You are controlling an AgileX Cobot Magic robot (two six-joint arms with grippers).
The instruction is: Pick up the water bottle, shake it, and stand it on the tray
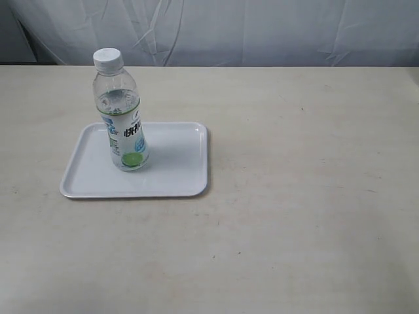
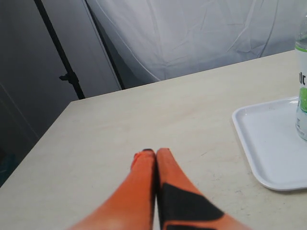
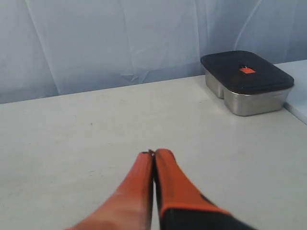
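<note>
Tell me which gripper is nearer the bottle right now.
Left, most likely. The left gripper is shut, and its camera shows the bottle standing on the tray close by. The right gripper, also shut, sees only table and a lidded metal box.
</note>
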